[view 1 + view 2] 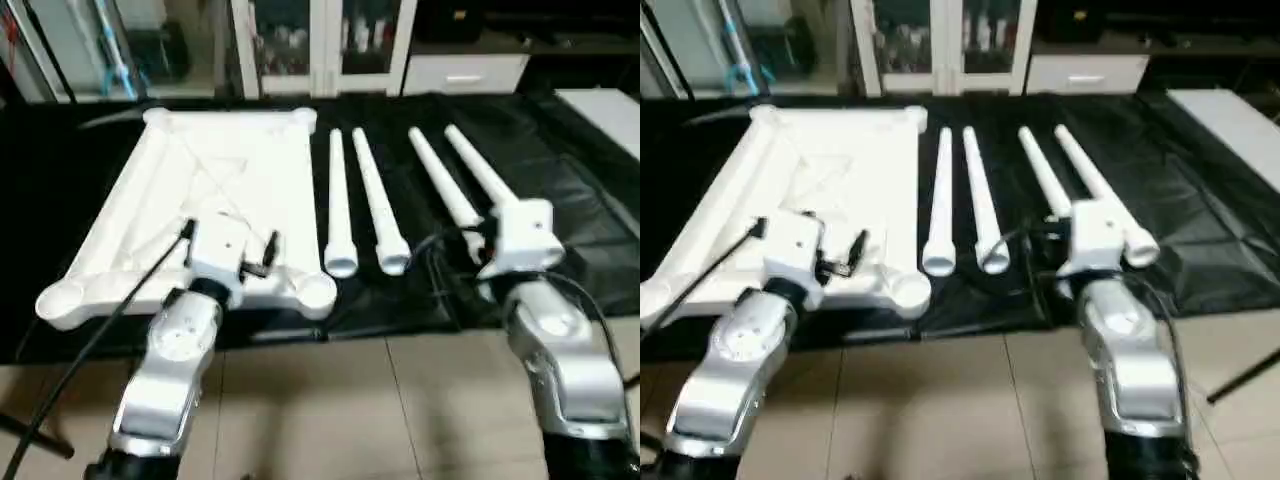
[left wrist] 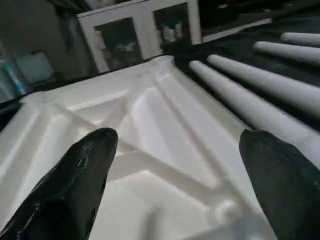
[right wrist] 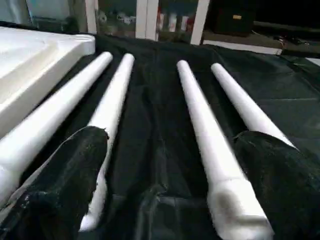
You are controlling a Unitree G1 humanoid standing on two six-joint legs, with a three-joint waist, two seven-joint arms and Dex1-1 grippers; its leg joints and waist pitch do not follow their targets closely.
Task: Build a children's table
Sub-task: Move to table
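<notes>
Indoor robotics workroom or lab, not a home.
At twelve o'clock stand white glass-fronted cabinets (image 1: 320,45) with small items on their shelves and a white drawer unit (image 1: 465,72); a black-covered work table (image 1: 560,190) fills the centre; pale floor tiles (image 1: 400,410) lie at six o'clock, and a black stand leg (image 1: 1245,378) shows at four o'clock.
</notes>
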